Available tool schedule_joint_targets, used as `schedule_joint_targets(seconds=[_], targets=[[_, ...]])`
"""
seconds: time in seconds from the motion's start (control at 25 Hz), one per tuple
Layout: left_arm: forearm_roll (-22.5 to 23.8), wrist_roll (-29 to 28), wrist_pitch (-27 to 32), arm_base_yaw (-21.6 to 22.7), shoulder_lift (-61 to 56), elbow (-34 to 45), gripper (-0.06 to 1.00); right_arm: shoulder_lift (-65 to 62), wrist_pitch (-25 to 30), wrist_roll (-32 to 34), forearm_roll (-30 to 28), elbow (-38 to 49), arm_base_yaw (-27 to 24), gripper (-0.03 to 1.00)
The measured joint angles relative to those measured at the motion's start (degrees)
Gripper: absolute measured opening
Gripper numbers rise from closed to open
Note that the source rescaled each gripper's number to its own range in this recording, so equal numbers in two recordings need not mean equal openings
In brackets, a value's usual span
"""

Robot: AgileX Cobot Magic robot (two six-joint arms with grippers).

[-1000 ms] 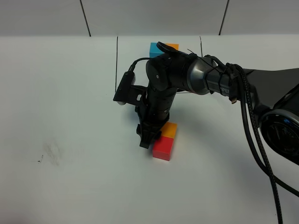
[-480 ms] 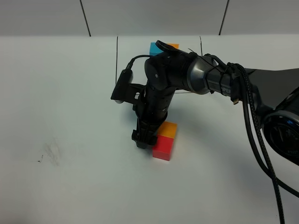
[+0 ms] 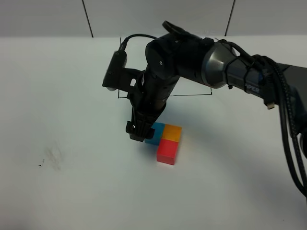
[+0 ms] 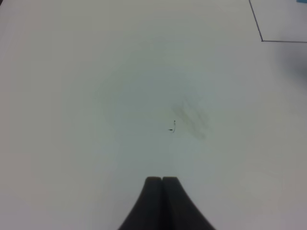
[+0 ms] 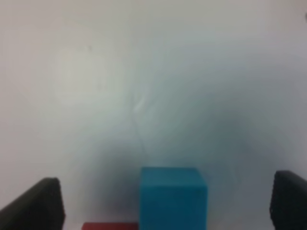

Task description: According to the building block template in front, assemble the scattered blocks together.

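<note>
Three scattered blocks sit joined on the white table: a blue cube (image 3: 153, 135) abreast of an orange cube (image 3: 173, 132), with a red cube (image 3: 167, 152) below the orange one. My right gripper (image 3: 138, 131) hangs open just above the blue cube's left side, holding nothing. In the right wrist view the blue cube (image 5: 173, 197) stands free between the wide-apart fingers (image 5: 37, 205), and a red edge (image 5: 110, 225) shows beside it. The template's cubes are hidden behind my right arm; only part of its black-line rectangle (image 3: 192, 95) shows. My left gripper (image 4: 162, 184) is shut and empty over bare table.
My right arm's dark bulk (image 3: 192, 57) and its cables (image 3: 288, 124) reach in from the right. A faint smudge (image 3: 50, 158) marks the table at the left; the left wrist view shows it (image 4: 192, 120) and a corner of the black line (image 4: 261, 39).
My right gripper has opened, let go of the blue cube beside the orange one, and risen up and left. The arm now covers the template cubes.
</note>
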Motion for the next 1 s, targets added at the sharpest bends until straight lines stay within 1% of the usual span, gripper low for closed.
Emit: schedule_joint_targets(seconds=[0.32, 0.44, 0.52, 0.6, 0.68, 0.72, 0.8, 0.84, 1.0], targets=[[0.0, 0.0, 0.0, 0.0, 0.0, 0.0, 0.00, -9.4, 0.2, 0.2, -3.2, 0.0, 0.4, 0.92], [0.0, 0.0, 0.0, 0.0, 0.0, 0.0, 0.00, -11.9, 1.2, 0.2, -4.9, 0.0, 0.4, 0.84], [0.0, 0.0, 0.0, 0.0, 0.0, 0.0, 0.00, -12.8, 1.9, 0.5, -6.6, 0.0, 0.4, 0.71], [0.0, 0.0, 0.0, 0.0, 0.0, 0.0, 0.00, -13.1, 2.4, 2.2, -8.9, 0.0, 0.4, 0.51], [0.0, 0.0, 0.0, 0.0, 0.0, 0.0, 0.00, -13.1, 3.2, 4.4, -11.8, 0.0, 0.4, 0.23], [0.0, 0.0, 0.0, 0.0, 0.0, 0.0, 0.00, -13.1, 3.8, 5.4, -12.9, 0.0, 0.4, 0.13], [0.0, 0.0, 0.0, 0.0, 0.0, 0.0, 0.00, -13.1, 4.7, 7.7, -14.9, 0.0, 0.4, 0.05], [0.0, 0.0, 0.0, 0.0, 0.0, 0.0, 0.00, -13.1, 5.0, 9.0, -16.0, 0.0, 0.4, 0.02], [0.0, 0.0, 0.0, 0.0, 0.0, 0.0, 0.00, -13.6, 7.4, 14.4, -19.5, 0.0, -0.3, 0.00]])
